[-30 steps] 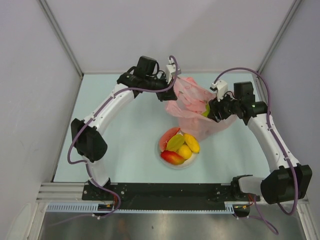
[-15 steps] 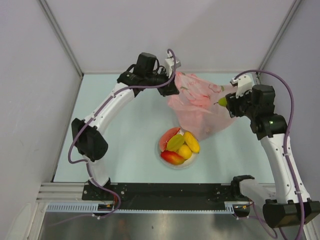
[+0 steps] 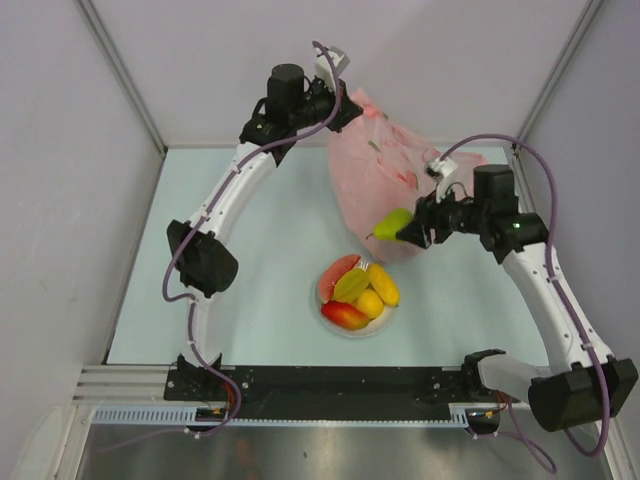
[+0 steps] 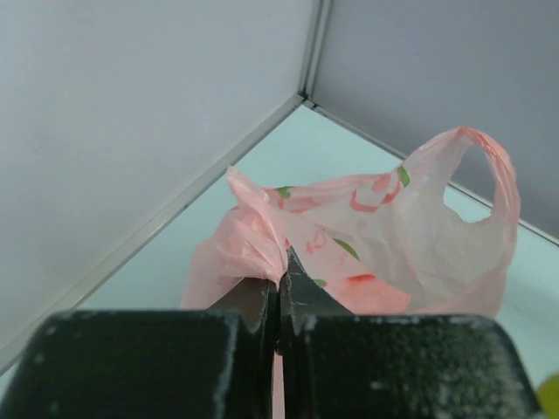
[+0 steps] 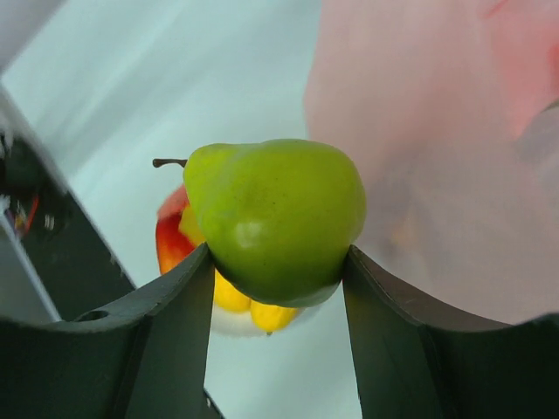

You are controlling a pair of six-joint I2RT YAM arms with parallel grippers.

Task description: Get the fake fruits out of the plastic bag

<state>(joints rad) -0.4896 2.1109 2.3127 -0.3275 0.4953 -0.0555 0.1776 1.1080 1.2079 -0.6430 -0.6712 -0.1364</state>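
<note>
The left end effector (image 4: 279, 295), pressed together, pinches the crinkly pink plastic bag (image 3: 372, 172) at its 11 o'clock corner. The right end effector (image 5: 278, 266) clamps a glossy green plastic pear (image 5: 279, 218) at the bag's 6 o'clock.

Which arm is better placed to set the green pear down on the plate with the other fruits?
Right. The right hand grips the green pear, outside the plastic bag and near the plate. The left hand is shut on the bag's edge, farther away.
</note>
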